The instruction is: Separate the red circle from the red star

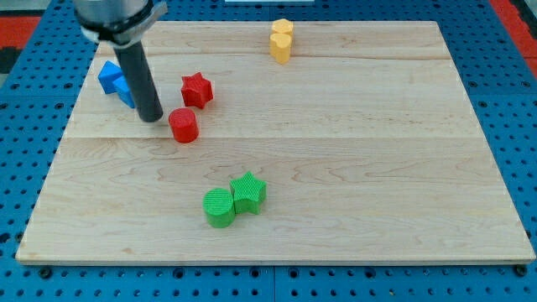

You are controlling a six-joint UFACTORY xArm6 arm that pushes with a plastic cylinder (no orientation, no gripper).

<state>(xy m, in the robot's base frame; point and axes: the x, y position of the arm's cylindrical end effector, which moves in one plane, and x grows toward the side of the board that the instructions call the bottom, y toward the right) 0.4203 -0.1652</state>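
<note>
The red star [196, 89] lies left of the board's centre, toward the view's top. The red circle [183, 125] stands just below it and slightly to the left, with a small gap between them. My tip [150, 117] rests on the board just left of the red circle, close to it, and below-left of the red star. The rod rises up and to the left from there and hides part of the blue blocks.
Two blue blocks [110, 77] sit close together at the view's left, right behind the rod. Two yellow blocks [282, 39] stand together near the top edge. A green circle [220, 207] touches a green star [249, 192] near the bottom.
</note>
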